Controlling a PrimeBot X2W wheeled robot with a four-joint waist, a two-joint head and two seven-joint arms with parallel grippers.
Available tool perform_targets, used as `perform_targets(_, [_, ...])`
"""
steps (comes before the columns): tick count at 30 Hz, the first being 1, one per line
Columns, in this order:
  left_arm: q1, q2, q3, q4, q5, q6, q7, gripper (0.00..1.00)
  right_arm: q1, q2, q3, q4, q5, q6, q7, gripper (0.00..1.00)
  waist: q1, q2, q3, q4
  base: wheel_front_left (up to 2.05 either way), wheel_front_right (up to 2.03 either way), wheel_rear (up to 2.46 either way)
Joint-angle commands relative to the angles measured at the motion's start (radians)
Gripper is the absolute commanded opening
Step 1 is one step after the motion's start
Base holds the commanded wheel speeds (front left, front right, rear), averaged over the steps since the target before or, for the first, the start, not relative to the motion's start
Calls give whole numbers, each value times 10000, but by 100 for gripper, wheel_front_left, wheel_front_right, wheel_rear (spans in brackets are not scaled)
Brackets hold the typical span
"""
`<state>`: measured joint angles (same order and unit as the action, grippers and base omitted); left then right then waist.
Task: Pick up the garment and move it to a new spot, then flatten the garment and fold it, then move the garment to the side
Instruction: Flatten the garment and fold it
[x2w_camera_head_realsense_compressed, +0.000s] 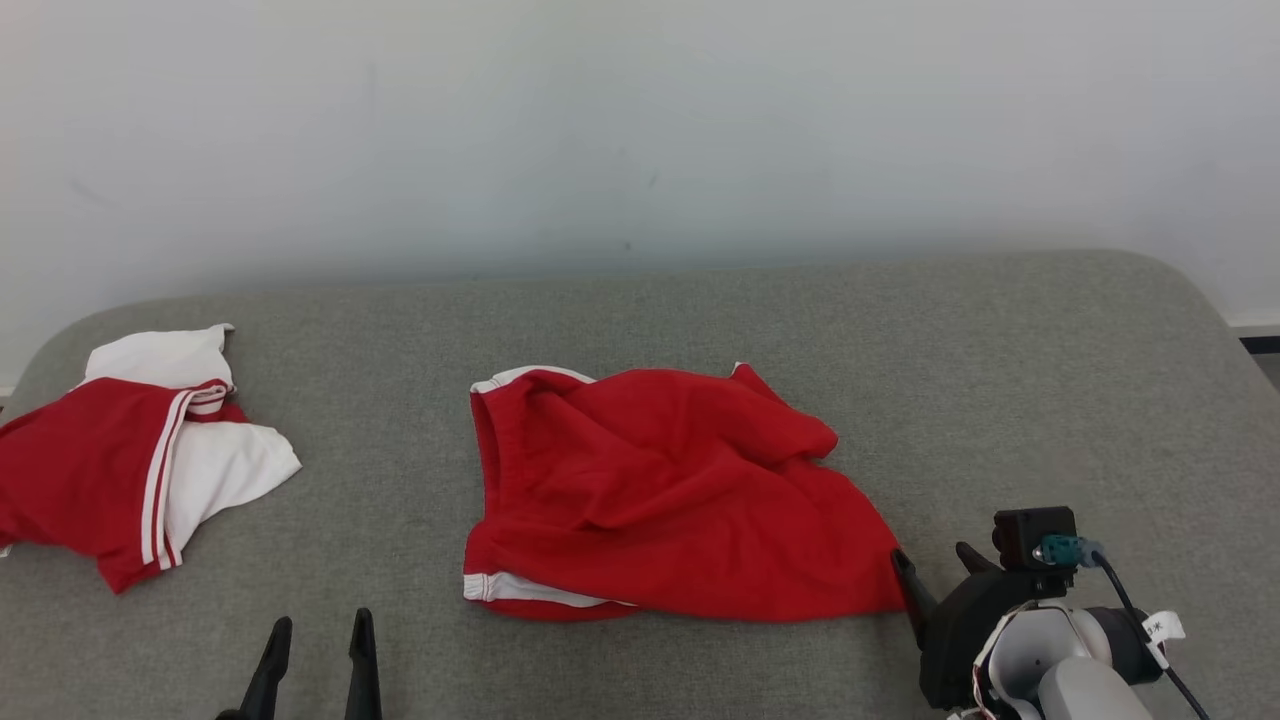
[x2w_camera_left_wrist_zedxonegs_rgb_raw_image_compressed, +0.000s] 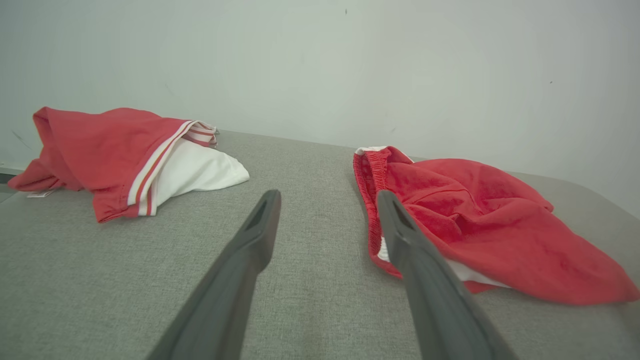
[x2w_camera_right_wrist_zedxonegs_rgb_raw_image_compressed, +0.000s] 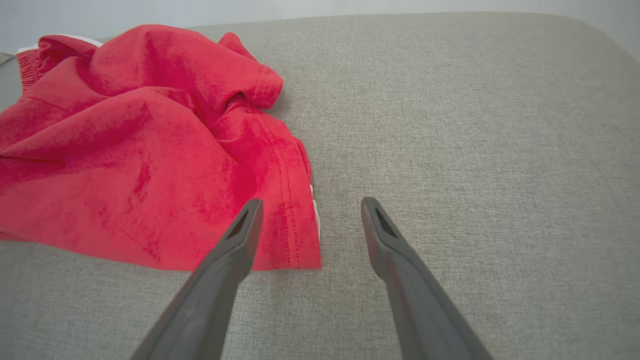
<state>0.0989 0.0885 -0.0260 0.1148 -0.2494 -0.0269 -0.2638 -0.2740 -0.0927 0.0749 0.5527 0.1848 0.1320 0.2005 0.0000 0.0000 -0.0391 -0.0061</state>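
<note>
On the grey fabric-covered table (x2w_camera_head_realsense_compressed: 1000, 380), against a pale wall (x2w_camera_head_realsense_compressed: 640, 120), the red garment (x2w_camera_head_realsense_compressed: 670, 490) lies crumpled at the centre, with white trim showing at its waistband and lower hem. At 9 o'clock from it, well apart, a red-and-white garment (x2w_camera_head_realsense_compressed: 130, 470) is bunched near the table's edge. The right tool (x2w_camera_head_realsense_compressed: 930, 555) stands at the red garment's 4 o'clock corner, fingers spread wide and holding nothing. One fingertip is just beside the hem there, and contact cannot be told. The left tool (x2w_camera_head_realsense_compressed: 320, 625) sits at 7 o'clock, near the garment but apart from it, likewise wide open and empty.
</note>
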Motion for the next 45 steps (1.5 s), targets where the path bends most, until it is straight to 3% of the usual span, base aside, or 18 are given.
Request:
perform_targets(1, [-160, -40, 14, 45, 60, -68, -11, 100, -317, -92, 21, 329, 89, -26, 179, 100, 0, 0, 222, 155, 0, 0, 0])
perform_targets(9, [-506, -142, 91, 216, 262, -288, -9, 100, -1162, -261, 547, 1699, 307, -26, 440, 100, 0, 0, 666, 482, 0, 0, 0])
perform_targets(22, [-715, -272, 272, 318, 408, -385, -9, 100, -1198, -260, 1670, 2145, 1061, -26, -143, 100, 0, 0, 713, 459, 0, 0, 0])
perform_targets(23, [-728, -278, 290, 322, 415, -403, -11, 100, -1245, -301, 1798, 2120, 1077, -26, -245, 65, 0, 0, 724, 451, 0, 0, 0])
perform_targets(24, [-741, -289, 297, 323, 423, -422, -9, 100, -1304, -348, 1895, 2092, 1111, -26, -359, 41, 0, 0, 740, 446, 0, 0, 0])
perform_targets(25, [-751, -298, 305, 322, 422, -420, -11, 100, -1359, -379, 1970, 2077, 1162, -26, -475, 0, 0, 0, 755, 439, 0, 0, 0])
perform_targets(35, [-606, -343, 426, 385, 517, -477, -11, 100, -1024, -551, 1850, 1073, 1800, -26, -1113, 0, 0, 0, 642, 344, 0, 0, 0])
perform_targets(45, [-443, -363, 629, 309, 514, -427, -9, 100, 1140, -208, 908, -3063, 1737, -26, 124, 0, 0, 0, 498, 51, 0, 0, 0])
